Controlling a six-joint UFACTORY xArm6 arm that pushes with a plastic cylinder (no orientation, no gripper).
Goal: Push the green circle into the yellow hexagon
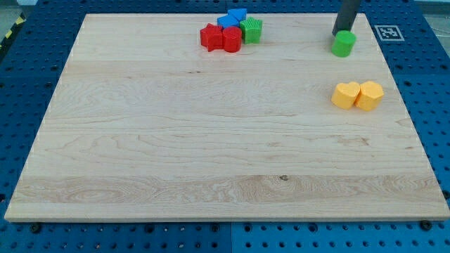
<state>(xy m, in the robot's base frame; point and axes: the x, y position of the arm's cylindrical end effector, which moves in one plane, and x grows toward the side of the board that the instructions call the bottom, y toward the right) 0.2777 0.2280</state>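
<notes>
Camera view showed my tip (339, 31) touching the green circle (343, 44) from twelve o'clock, placed to drive it toward the yellow hexagon (345, 95) at five o'clock on the desk (211, 154). End effector: a bare rod, no jaws.

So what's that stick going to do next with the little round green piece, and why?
Probably push toward the view's bottom and slightly right. My tip sits just above the green circle, apparently touching it, and the yellow hexagon lies below and to the right with bare board between. A yellow heart touches the hexagon's left, so the push should stay straight.
</notes>
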